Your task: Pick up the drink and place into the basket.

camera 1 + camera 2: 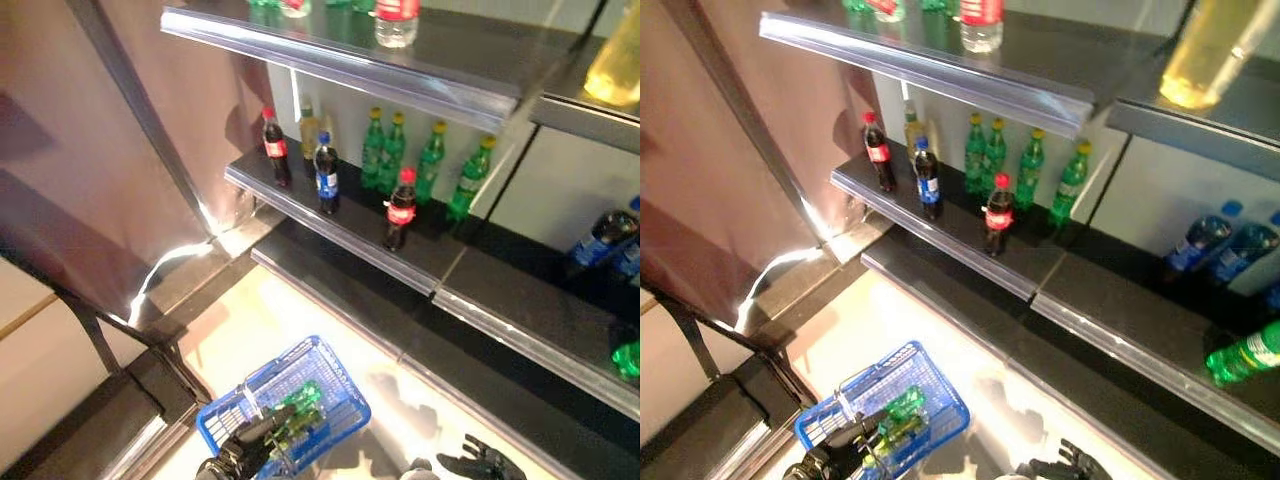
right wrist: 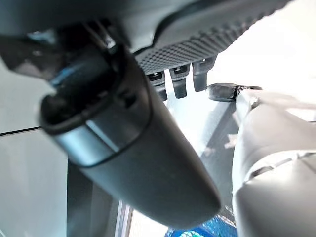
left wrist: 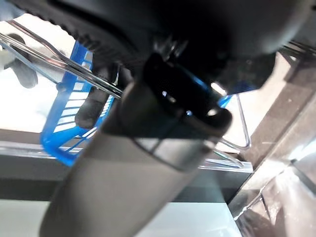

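My left hand is shut on the wire handles of the blue basket, held low at the bottom left; a green drink lies inside it. The basket also shows in the left wrist view, with my fingers curled round the wire. My right hand is open and empty at the bottom edge, right of the basket, its fingers straight. On the middle shelf stand a red-label cola bottle, a blue-label cola bottle, another red-label cola bottle and green bottles.
A top shelf overhangs the middle one, with bottles on it. The middle shelf also holds blue bottles and a green bottle at the right. A brown panel with a dark metal post stands at the left.
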You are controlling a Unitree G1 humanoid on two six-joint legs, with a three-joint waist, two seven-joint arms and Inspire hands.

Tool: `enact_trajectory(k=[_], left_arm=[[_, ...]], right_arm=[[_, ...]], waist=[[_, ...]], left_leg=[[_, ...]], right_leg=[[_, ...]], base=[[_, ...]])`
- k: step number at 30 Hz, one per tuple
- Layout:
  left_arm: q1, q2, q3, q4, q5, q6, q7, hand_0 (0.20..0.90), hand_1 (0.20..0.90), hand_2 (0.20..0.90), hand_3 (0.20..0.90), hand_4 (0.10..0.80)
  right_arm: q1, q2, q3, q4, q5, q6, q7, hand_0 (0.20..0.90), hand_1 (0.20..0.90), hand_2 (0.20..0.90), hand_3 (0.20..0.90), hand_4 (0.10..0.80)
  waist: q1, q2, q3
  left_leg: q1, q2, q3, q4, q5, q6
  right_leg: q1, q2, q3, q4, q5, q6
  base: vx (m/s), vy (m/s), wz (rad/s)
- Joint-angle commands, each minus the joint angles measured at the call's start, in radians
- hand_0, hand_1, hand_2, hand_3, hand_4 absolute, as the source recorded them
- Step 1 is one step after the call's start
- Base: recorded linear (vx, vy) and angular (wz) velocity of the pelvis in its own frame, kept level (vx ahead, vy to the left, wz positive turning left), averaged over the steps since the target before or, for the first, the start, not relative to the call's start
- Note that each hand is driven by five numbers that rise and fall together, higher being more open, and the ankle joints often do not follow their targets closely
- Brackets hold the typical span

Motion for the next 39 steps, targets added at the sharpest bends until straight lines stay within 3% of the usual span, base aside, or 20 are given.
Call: enact_trajectory(k=[1, 3, 6, 9, 10, 11, 15, 18, 20, 25, 27, 30, 32, 35, 36, 37, 39], left_arm=[[-0.046, 0.024, 0.054, -0.047, -0.070, -0.022, -0.147, 0.300, 0.300, 0.300, 0.200, 0.100], [-0.046, 0.028, 0.054, -0.055, -0.070, -0.018, -0.142, 0.300, 0.300, 0.300, 0.200, 0.100], [-0.046, 0.037, 0.045, -0.077, -0.063, -0.012, -0.146, 0.300, 0.300, 0.300, 0.200, 0.100], [-0.056, 0.051, 0.024, -0.088, -0.061, -0.012, -0.146, 0.300, 0.300, 0.300, 0.200, 0.100], [-0.074, 0.058, -0.004, -0.085, -0.064, -0.009, -0.141, 0.300, 0.300, 0.300, 0.200, 0.100], [-0.084, 0.060, -0.013, -0.079, -0.062, -0.009, -0.143, 0.300, 0.300, 0.300, 0.200, 0.100], [-0.104, 0.057, -0.034, -0.083, -0.057, -0.002, -0.138, 0.300, 0.300, 0.300, 0.200, 0.100], [-0.107, 0.054, -0.044, -0.083, -0.067, -0.003, -0.136, 0.300, 0.300, 0.300, 0.200, 0.100], [-0.116, 0.049, -0.055, -0.069, -0.045, -0.002, -0.146, 0.300, 0.300, 0.300, 0.200, 0.100], [-0.113, 0.050, -0.065, -0.044, -0.033, -0.012, -0.158, 0.300, 0.300, 0.300, 0.200, 0.100], [-0.107, 0.055, -0.062, -0.037, -0.024, -0.011, -0.174, 0.300, 0.300, 0.300, 0.200, 0.100], [-0.111, 0.052, -0.073, -0.019, -0.009, -0.011, -0.197, 0.300, 0.300, 0.300, 0.200, 0.100], [-0.116, 0.044, -0.071, -0.020, 0.006, -0.005, -0.201, 0.300, 0.300, 0.300, 0.200, 0.100], [-0.119, 0.030, -0.078, -0.032, 0.014, 0.006, -0.202, 0.300, 0.300, 0.300, 0.200, 0.100], [-0.121, 0.025, -0.085, -0.033, 0.012, 0.008, -0.202, 0.300, 0.300, 0.300, 0.200, 0.100], [-0.124, 0.015, -0.091, -0.044, 0.014, 0.014, -0.201, 0.300, 0.300, 0.300, 0.200, 0.100], [-0.122, 0.002, -0.097, -0.077, 0.005, 0.026, -0.193, 0.300, 0.300, 0.300, 0.200, 0.100]], right_arm=[[-0.052, -0.010, -0.026, 0.014, -0.046, -0.048, 0.025, 0.900, 0.900, 0.900, 0.900, 0.800], [-0.050, -0.006, -0.022, 0.009, -0.057, -0.048, 0.020, 0.900, 0.900, 0.900, 0.900, 0.800], [-0.064, 0.007, -0.016, -0.023, -0.036, -0.038, 0.022, 0.900, 0.900, 0.900, 0.900, 0.800], [-0.066, 0.016, -0.015, -0.030, -0.037, -0.045, 0.018, 0.900, 0.900, 0.900, 0.900, 0.800], [-0.070, 0.014, -0.014, -0.022, -0.002, -0.048, 0.020, 0.900, 0.900, 0.900, 0.900, 0.800], [-0.070, 0.017, -0.013, -0.016, 0.012, -0.055, 0.021, 0.900, 0.900, 0.900, 0.900, 0.800], [-0.069, 0.025, -0.006, -0.017, 0.025, -0.056, 0.008, 0.900, 0.900, 0.900, 0.900, 0.800], [-0.064, 0.029, -0.002, -0.008, 0.022, -0.062, 0.001, 0.900, 0.900, 0.900, 0.900, 0.800], [-0.051, 0.035, -0.007, 0.005, 0.034, -0.074, -0.001, 0.900, 0.900, 0.900, 0.900, 0.800], [-0.043, 0.045, -0.013, -0.003, 0.023, -0.069, -0.004, 0.900, 0.900, 0.900, 0.900, 0.800], [-0.039, 0.041, -0.014, -0.001, 0.018, -0.064, -0.005, 0.900, 0.900, 0.900, 0.900, 0.800], [-0.031, 0.037, -0.019, 0.018, 0.033, -0.064, -0.012, 0.900, 0.900, 0.900, 0.900, 0.800], [-0.028, 0.036, -0.020, 0.022, 0.038, -0.062, -0.018, 0.900, 0.900, 0.900, 0.900, 0.800], [-0.030, 0.033, -0.023, 0.017, 0.048, -0.064, -0.024, 0.900, 0.900, 0.900, 0.900, 0.800], [-0.031, 0.030, -0.024, 0.011, 0.051, -0.064, -0.024, 0.900, 0.900, 0.900, 0.900, 0.800], [-0.031, 0.024, -0.025, -0.003, 0.060, -0.061, -0.026, 0.900, 0.900, 0.900, 0.900, 0.800], [-0.033, 0.007, -0.031, -0.023, 0.053, -0.056, -0.025, 0.900, 0.900, 0.900, 0.900, 0.800]], waist=[[0.061, -0.003, -0.019], [0.070, -0.008, -0.021], [0.095, -0.025, -0.018], [0.100, -0.019, -0.015], [0.084, -0.011, -0.010], [0.075, -0.011, -0.009], [0.055, -0.018, -0.008], [0.034, -0.033, -0.004], [0.012, -0.049, -0.006], [-0.016, -0.052, 0.009], [-0.025, -0.049, 0.010], [-0.038, -0.040, -0.005], [-0.043, -0.034, -0.014], [-0.056, -0.019, -0.028], [-0.062, -0.017, -0.029], [-0.067, -0.015, -0.025], [-0.063, -0.021, -0.008]], left_leg=[[-0.027, -0.063, -0.032, -0.001, -0.036, 0.030], [-0.026, -0.085, -0.048, -0.002, -0.048, 0.042], [-0.027, -0.146, -0.098, -0.004, -0.083, 0.077], [-0.036, -0.168, -0.145, -0.004, -0.093, 0.101], [-0.049, -0.177, -0.197, -0.004, -0.082, 0.125], [-0.051, -0.183, -0.227, -0.004, -0.083, 0.130], [-0.045, -0.192, -0.283, -0.004, -0.082, 0.127], [-0.023, -0.207, -0.300, -0.004, -0.107, 0.131], [-0.017, -0.238, -0.343, -0.004, -0.128, 0.138], [0.009, -0.268, -0.401, -0.004, -0.147, 0.150], [0.024, -0.278, -0.418, -0.004, -0.155, 0.157], [0.041, -0.293, -0.463, -0.004, -0.162, 0.164], [0.047, -0.296, -0.471, 0.003, -0.165, 0.160], [0.030, -0.284, -0.429, 0.095, -0.182, 0.133], [0.015, -0.278, -0.415, 0.164, -0.161, 0.115], [-0.033, -0.256, -0.401, 0.291, -0.084, 0.075], [-0.131, -0.221, -0.403, 0.476, 0.012, 0.021]], right_leg=[[0.037, 0.060, -0.034, 0.090, -0.119, -0.014], [0.033, 0.045, -0.030, 0.102, -0.104, -0.003], [0.007, -0.028, 0.001, 0.197, -0.019, 0.039], [-0.050, -0.080, 0.048, 0.332, 0.033, 0.055], [-0.104, -0.044, 0.134, 0.416, 0.040, 0.032], [-0.131, -0.022, 0.168, 0.437, 0.044, 0.029], [-0.176, 0.017, 0.217, 0.383, 0.056, 0.021], [-0.195, 0.083, 0.250, 0.268, 0.031, 0.019], [-0.230, 0.154, 0.293, 0.151, 0.027, 0.015], [-0.310, 0.187, 0.353, 0.131, 0.076, 0.019], [-0.320, 0.206, 0.371, 0.146, 0.071, 0.011], [-0.291, 0.235, 0.427, 0.140, 0.035, -0.021], [-0.262, 0.251, 0.433, 0.131, 0.009, -0.043], [-0.207, 0.277, 0.427, 0.151, -0.058, -0.084], [-0.186, 0.281, 0.419, 0.145, -0.072, -0.097], [-0.163, 0.285, 0.413, 0.143, -0.091, -0.115], [-0.126, 0.272, 0.406, 0.143, -0.119, -0.142]], base=[[0.208, 0.390, 0.20], [0.143, 0.316, 0.25], [0.147, 0.404, 0.25], [0.091, 0.303, 0.57], [0.076, 0.240, 0.69], [0.084, 0.172, 0.91], [0.102, 0.037, 0.90], [0.149, -0.019, 0.49], [0.216, -0.043, 0.63], [0.215, -0.036, 0.93], [0.259, -0.042, 0.13], [0.267, -0.101, 0.38], [0.228, -0.130, 0.41], [0.198, -0.155, 0.44], [0.122, -0.137, 0.39], [0.119, -0.138, 0.63], [0.092, -0.097, 0.92]])
